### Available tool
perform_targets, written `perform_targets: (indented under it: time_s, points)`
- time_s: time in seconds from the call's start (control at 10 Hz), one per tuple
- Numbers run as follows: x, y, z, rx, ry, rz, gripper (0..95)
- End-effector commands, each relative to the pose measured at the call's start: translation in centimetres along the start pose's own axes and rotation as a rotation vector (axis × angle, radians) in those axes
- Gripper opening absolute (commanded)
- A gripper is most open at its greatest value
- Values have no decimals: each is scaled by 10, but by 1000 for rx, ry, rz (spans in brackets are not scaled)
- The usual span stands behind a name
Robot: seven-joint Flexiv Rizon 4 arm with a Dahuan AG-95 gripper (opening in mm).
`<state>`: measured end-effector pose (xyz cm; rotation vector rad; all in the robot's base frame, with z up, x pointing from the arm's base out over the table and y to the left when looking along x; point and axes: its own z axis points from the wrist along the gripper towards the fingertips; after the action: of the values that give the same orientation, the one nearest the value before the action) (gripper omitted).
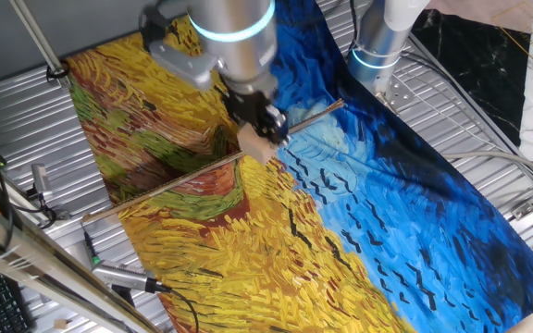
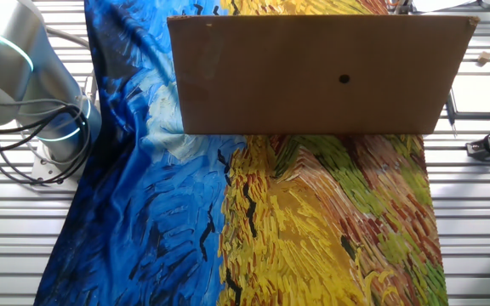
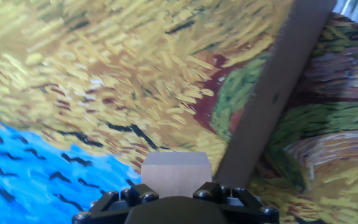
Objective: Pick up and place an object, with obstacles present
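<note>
— The counter point(image 1: 489, 148) is slatted metal, draped with a painted cloth point(image 1: 387, 213), yellow field meeting blue sky.
— And the cube point(image 1: 256, 143)?
— Clenched in the gripper point(image 1: 265, 139) jaws, lifted over the yellow part, right at the top edge of a brown board.
— What's that brown board point(image 2: 321, 75)?
— It blocks the other camera.

The cube point(image 1: 257, 143) is small, pale tan wood with plain faces; it sits clamped between the fingers of the gripper point(image 1: 263, 139), touching or just over the top edge of the brown board. In the hand view the cube point(image 3: 175, 175) shows one flat, unmarked face just left of the board point(image 3: 272, 93), which there looks like a wide dark brown band. The board's top edge is long, thin, straight and brown, running slantwise past the cube on both sides.
</note>
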<state>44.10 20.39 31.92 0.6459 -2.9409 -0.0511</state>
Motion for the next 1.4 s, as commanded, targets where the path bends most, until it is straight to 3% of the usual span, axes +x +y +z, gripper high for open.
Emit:
perform_targets:
  time_s: [0.1,0.5,0.9,1.4]
  points:
    - [-10,20,11,6,-6,38,0]
    - [-11,24,13,21,5,-4,0]
    - [-11,24,13,0,-5,-205,0]
    - [-11,24,13,-2,-3,-218,0]
